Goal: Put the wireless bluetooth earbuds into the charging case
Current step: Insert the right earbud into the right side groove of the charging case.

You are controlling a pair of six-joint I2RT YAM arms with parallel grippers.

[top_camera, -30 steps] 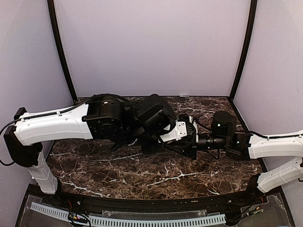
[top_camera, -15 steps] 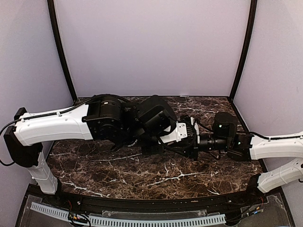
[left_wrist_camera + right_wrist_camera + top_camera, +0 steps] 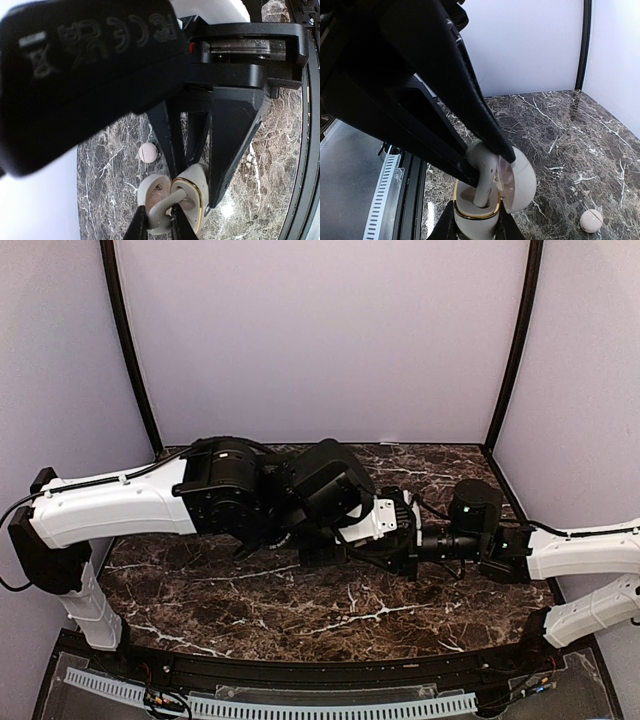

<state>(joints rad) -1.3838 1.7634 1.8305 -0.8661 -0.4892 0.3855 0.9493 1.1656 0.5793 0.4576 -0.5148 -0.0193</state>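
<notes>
One earbud, judged light and slick, stands stem-down in the open charging case; left hand clamped on its bulb, likely the best hold, right hand clamped on the case

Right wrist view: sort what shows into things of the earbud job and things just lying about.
Job in hand: charging case, lid open, in the right claw; earbud, in the left claw, stem down in that case.
Lying about: small round white piece on the marble table, apart from the case; unclear what it is.
</notes>
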